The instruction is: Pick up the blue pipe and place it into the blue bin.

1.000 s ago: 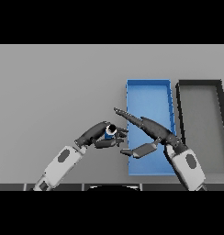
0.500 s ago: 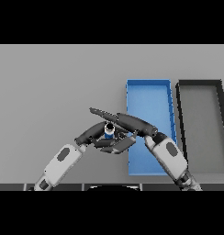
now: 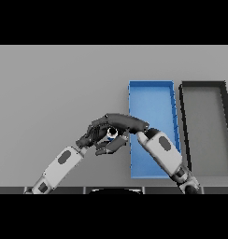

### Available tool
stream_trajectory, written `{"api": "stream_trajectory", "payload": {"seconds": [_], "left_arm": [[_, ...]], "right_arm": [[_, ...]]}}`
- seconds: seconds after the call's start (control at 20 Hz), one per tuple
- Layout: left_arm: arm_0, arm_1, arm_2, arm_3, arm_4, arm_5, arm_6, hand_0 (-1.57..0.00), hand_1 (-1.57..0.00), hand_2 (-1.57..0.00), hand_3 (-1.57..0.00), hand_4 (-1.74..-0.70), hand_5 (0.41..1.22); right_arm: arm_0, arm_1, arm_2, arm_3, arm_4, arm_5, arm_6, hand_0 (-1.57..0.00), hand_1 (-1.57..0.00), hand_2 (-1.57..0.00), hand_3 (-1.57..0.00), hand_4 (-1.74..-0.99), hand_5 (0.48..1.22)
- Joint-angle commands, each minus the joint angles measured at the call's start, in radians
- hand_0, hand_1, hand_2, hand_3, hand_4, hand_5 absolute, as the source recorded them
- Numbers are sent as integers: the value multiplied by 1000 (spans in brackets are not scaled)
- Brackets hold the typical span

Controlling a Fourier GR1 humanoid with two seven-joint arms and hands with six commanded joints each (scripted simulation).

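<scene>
Both hands meet over the grey table (image 3: pixel 50 93), just left of the blue bin (image 3: pixel 153 105). The left hand (image 3: pixel 91 135) comes in from the lower left on its white and grey arm, and its dark fingers are bent round the pipe (image 3: pixel 110 133) from the left side. The right hand (image 3: pixel 125 122) reaches in from the lower right, its forearm crossing the near right part of the bin; its fingers lie over the pipe from above and its thumb shows below, so the pipe sits pinched between the two hands. Only a small bit of the pipe can be seen: a pale round end with a touch of blue, showing in the gap between the fingers. Whether it rests on the table or is lifted off it cannot be told. The pipe is outside the bin, close beside the bin's left wall. To the right of the blue bin, just beside it, stands a black bin (image 3: pixel 207 86) with a grey floor. No brand, label or writing can be read on anything in view.
</scene>
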Motion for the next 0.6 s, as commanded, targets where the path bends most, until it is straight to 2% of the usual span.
{"api": "stream_trajectory", "payload": {"seconds": [0.0,0.1,0.2,0.3,0.35,0.4,0.5,0.55], "left_arm": [[10,-6,11,-7,23,-2,-9,-1030,-1008,-990,-623,-1658,1192],[24,-36,23,-10,70,-4,-25,-1225,-1211,-1199,-525,-1688,1203],[40,-43,23,-22,94,-12,-25,-1349,-1340,-1333,-527,-1707,1209],[24,-42,27,-3,84,-9,-27,-1429,-1423,-1419,-588,-1719,1214],[24,-37,20,-7,80,-9,-19,-1458,-1453,-1449,-591,-1724,1215],[15,-29,18,-1,72,-13,-17,-1480,-1454,-1474,-550,-1727,1216],[10,-21,13,10,69,-6,-42,-1513,-1423,-1509,-510,-1732,1218],[1,-15,14,19,70,-13,-57,-1499,-1356,-1521,-505,-1734,1219]], "right_arm": [[5,11,2,10,-25,-4,10,-1012,-1023,-1023,-828,-1541,604],[19,23,6,9,-40,-18,31,-1213,-1220,-1220,-1096,-1492,706],[42,39,15,-7,-13,-30,-16,-1342,-1346,-1346,-1267,-1464,891],[51,38,20,-17,42,-33,-46,-1424,-1427,-1427,-1376,-1456,1010],[54,36,17,-17,62,-24,-62,-1454,-1456,-1456,-1415,-1459,1052],[67,35,18,-22,88,-15,-103,-1477,-1479,-1479,-1446,-1465,1086],[64,56,9,-13,88,-10,-83,-1511,-1512,-1512,-1491,-1471,1135],[72,65,8,-18,71,-2,-70,-1523,-1524,-1524,-1507,-1473,1152]]}}
